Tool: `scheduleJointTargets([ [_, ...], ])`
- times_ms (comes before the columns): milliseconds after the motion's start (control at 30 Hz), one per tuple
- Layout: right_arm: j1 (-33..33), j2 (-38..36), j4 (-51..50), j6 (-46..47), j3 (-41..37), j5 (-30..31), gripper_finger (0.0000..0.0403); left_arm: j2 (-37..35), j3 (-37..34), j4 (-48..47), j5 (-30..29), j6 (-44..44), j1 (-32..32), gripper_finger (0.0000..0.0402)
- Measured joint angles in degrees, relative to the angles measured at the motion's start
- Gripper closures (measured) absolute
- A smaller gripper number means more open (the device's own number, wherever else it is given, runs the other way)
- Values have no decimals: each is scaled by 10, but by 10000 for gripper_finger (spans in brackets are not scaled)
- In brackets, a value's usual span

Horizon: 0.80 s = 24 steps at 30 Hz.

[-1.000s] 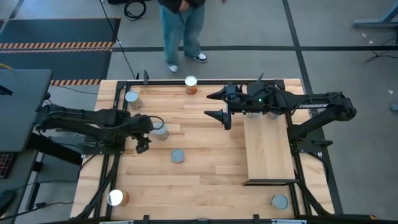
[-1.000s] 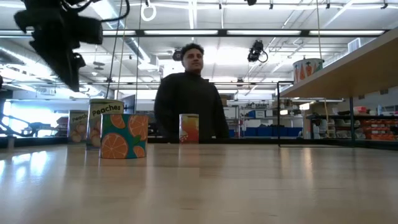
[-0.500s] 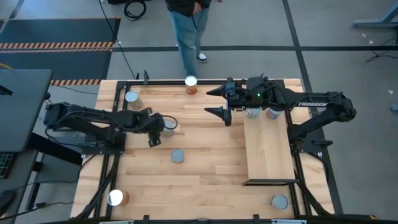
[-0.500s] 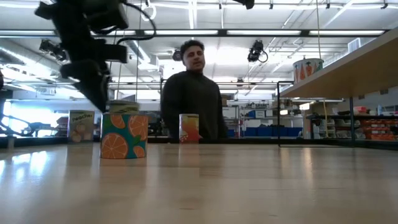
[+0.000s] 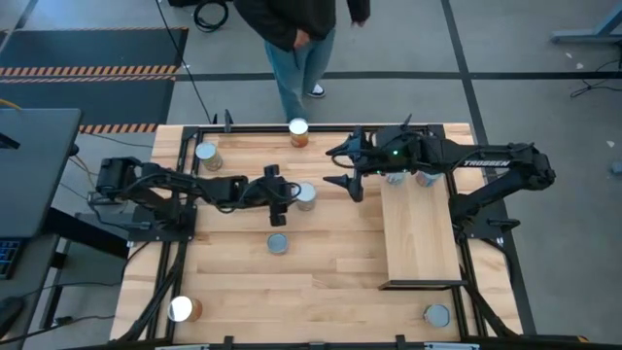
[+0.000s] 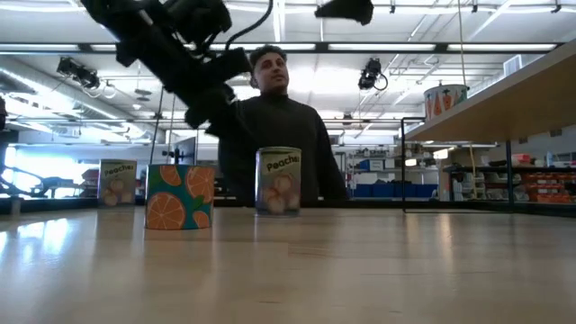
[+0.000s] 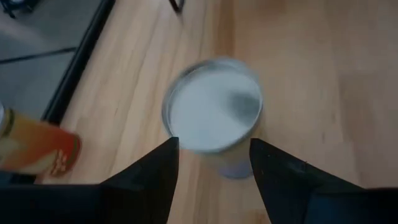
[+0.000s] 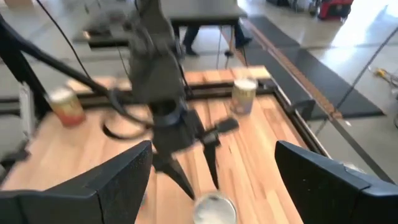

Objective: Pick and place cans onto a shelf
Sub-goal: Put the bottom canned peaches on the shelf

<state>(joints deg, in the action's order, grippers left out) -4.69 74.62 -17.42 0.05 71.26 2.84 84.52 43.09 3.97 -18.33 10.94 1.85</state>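
person (image 5: 296, 29) beyond table (image 5: 321, 272) – striped floor mat (image 5: 87, 53)
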Motion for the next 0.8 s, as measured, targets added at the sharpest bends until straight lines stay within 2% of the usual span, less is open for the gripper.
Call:
scheduleJointTargets([
  [67, 0, 13, -5, -10, 0, 5, 52, -8, 17, -12, -7, -2, -4, 198],
  [167, 0, 35, 8, -26, 0, 6, 44, -38, 52, -84, -27, -24, -9, 198],
  [400, -1, 108, 42, -28, 0, 6, 10, -136, 110, -312, -47, -72, 15, 198],
  [600, -1, 162, 53, -2, 0, -13, 6, -217, 89, -349, -49, -111, 43, 198],
  [800, -8, 223, 50, 22, 0, -9, 3, -245, 80, -347, -45, -137, 55, 198],
])
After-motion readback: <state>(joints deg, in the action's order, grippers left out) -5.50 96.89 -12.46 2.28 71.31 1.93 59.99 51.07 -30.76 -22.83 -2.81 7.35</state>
